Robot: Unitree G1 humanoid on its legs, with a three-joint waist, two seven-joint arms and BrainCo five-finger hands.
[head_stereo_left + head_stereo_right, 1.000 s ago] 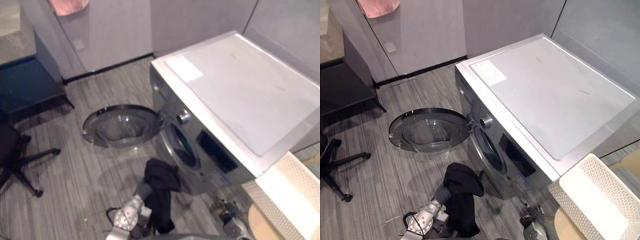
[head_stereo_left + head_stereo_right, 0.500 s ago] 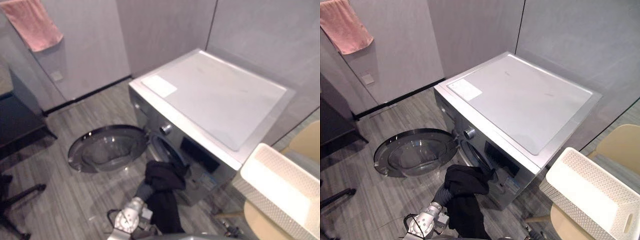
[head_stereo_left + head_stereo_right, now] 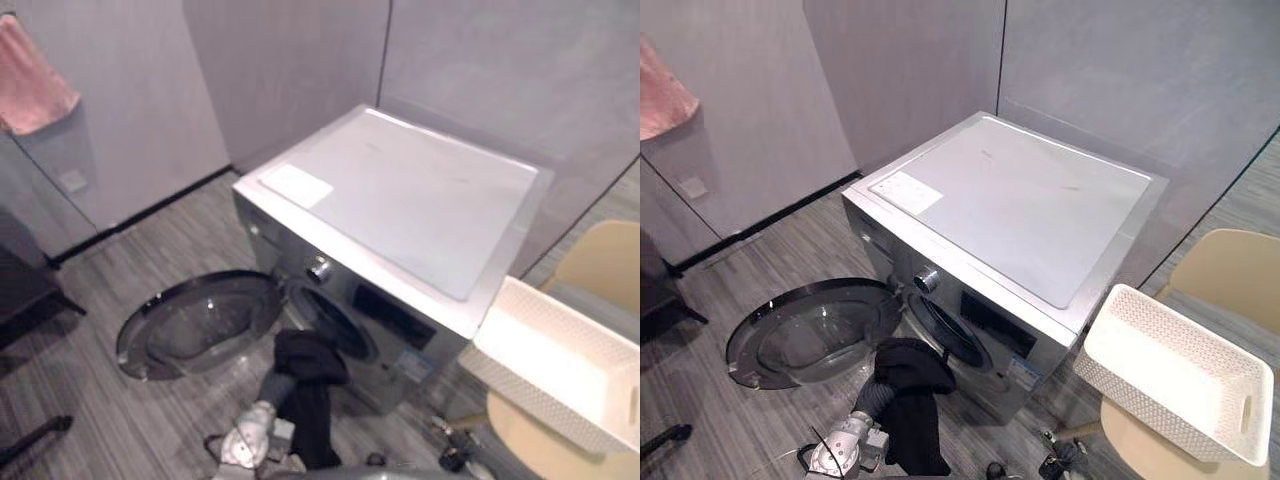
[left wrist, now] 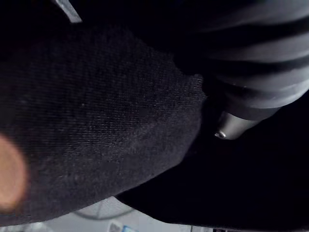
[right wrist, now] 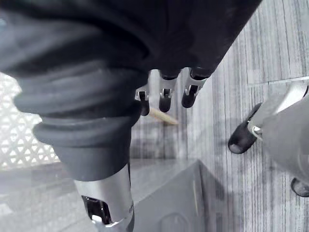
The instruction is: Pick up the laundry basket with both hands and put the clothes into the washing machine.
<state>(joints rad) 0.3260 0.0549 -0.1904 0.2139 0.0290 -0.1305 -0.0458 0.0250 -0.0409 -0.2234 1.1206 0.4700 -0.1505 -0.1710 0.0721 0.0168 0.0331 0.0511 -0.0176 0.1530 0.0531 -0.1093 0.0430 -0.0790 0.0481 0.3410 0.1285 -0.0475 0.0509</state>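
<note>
A black garment (image 3: pixel 908 372) is draped over my left hand (image 4: pixel 231 126) and hangs down just in front of the washing machine's (image 3: pixel 1010 210) round drum opening (image 3: pixel 945 337). The cloth (image 4: pixel 96 121) lies right against that hand in the left wrist view. The round glass door (image 3: pixel 810 335) is swung wide open to the left of the opening. My right hand (image 5: pixel 164 96) hangs low over the floor, its fingers straight with nothing in them. The white perforated laundry basket (image 3: pixel 1170 370) sits on a tan chair (image 3: pixel 1230 280) to the right of the machine.
A pink towel (image 3: pixel 660 95) hangs on the grey wall at the far left. Grey wall panels stand close behind the machine. Striped grey floor (image 3: pixel 760 270) stretches to the left beyond the open door. A chair leg (image 5: pixel 161 117) shows near my right hand.
The whole picture has shifted as the camera moved, bringing in more wall and the chair. The garment on my left hand stays beside the drum opening.
</note>
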